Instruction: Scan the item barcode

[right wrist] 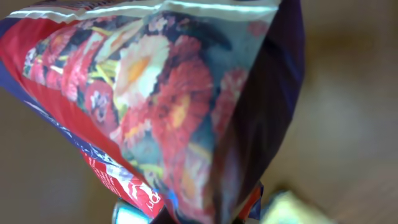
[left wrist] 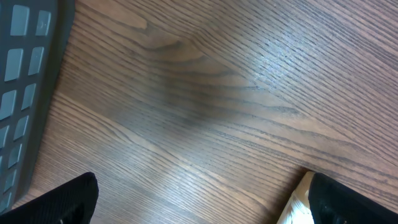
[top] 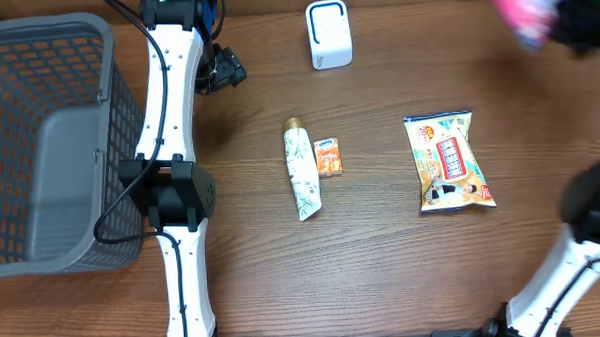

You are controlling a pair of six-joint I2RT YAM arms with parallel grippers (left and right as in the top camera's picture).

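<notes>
Item in hand: the flowered packet was up off the bench, raised at the far right corner and well apart from everything lying on the wood; from overhead it showed only as a pink blur
Right pincer: pressed together on that packet; its printed foil filled about half of my wrist view, so the fingers themselves were hidden from me
Barcode: none showed on the face turned to my wrist camera, and I could not tell which side carried it
Scanner: a white box standing at the far middle of the bench, well to the left of the raised packet, with nothing held before it
Done so far: the pick-up looked complete to me, the packet being gripped and clear of the wood
Left to do: the packet had only to be let go off to the right, away from the scanner
Left pincer: spread wide and holding nothing, over bare wood between the basket and the scanner
Basket: grey, at the left edge; I saw nothing in it
Waiting on the bench: a pale tube with a small orange box just beside it, and a yellow snack bag further right, none of them touched by either pincer
</notes>
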